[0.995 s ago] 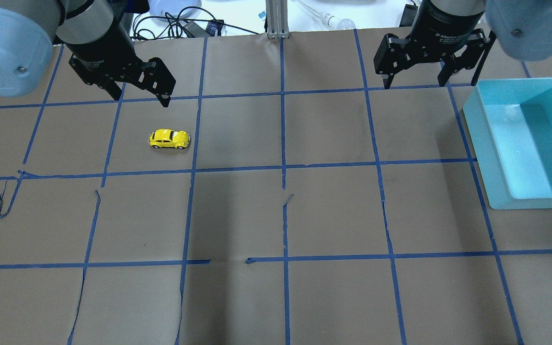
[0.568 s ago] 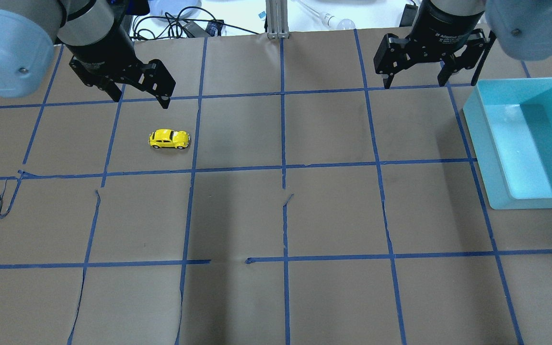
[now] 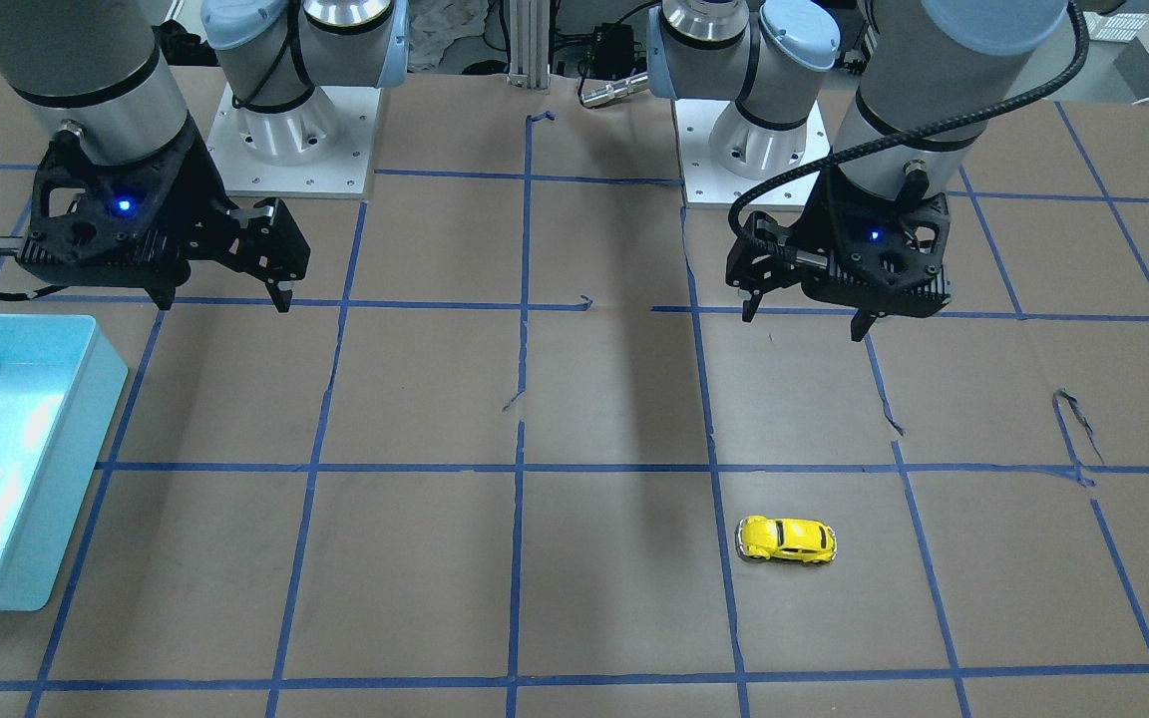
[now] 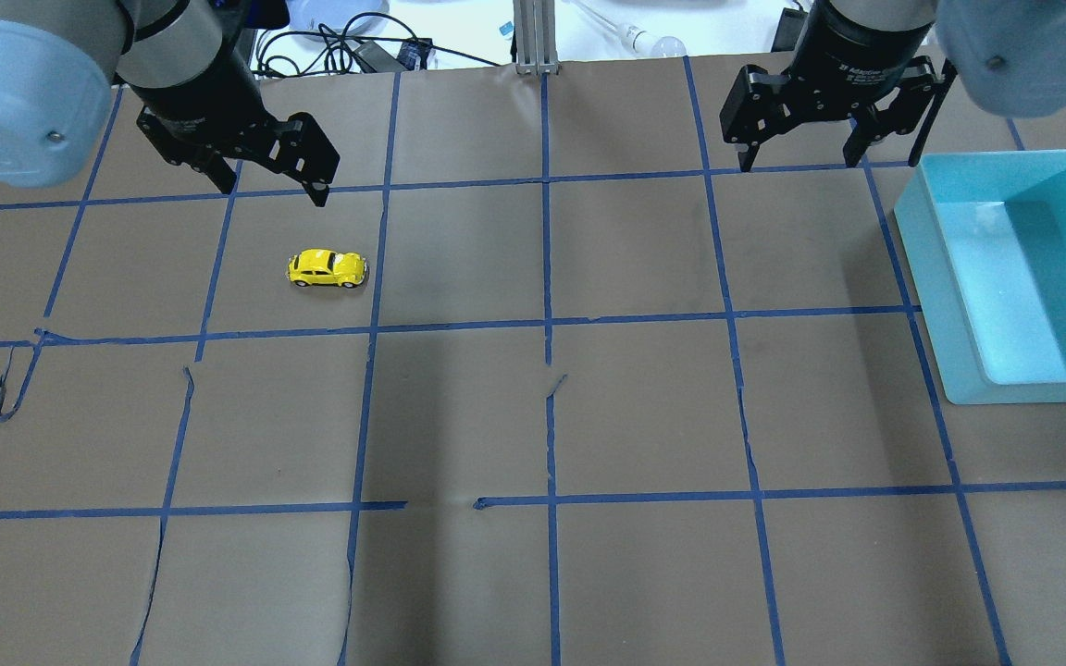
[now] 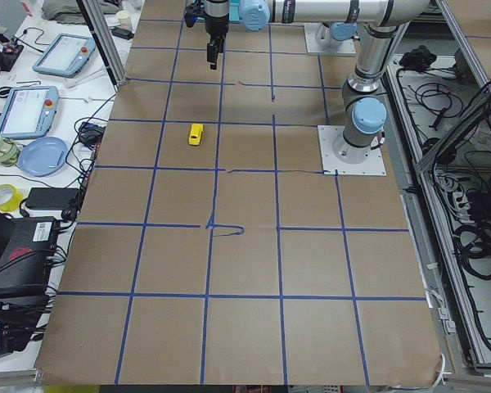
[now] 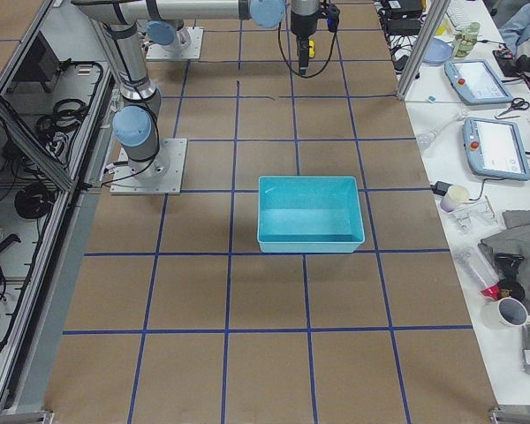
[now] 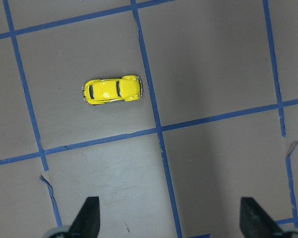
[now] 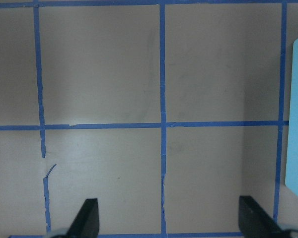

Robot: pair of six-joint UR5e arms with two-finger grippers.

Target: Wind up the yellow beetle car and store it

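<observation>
Car [image 4: 328,269] out on the paper, both grippers up and spread!

The teal bin [image 4: 935,277], a smooth rectangular plastic tub, sat at the robot's right edge, showing only its pale glossy floor. The glossy, rounded yellow car rested on its wheels on matte brown paper [image 4: 644,416] gridded with blue tape [image 4: 547,277], inside 1 square on the robot's left, well apart from the bin. The left gripper [image 4: 269,185] hung above the table with the car ahead of it, fingers wide apart, pointing down. The right gripper [image 4: 801,165] hovered near the bin's corner, jaws spread too, holding nothing.
</observation>
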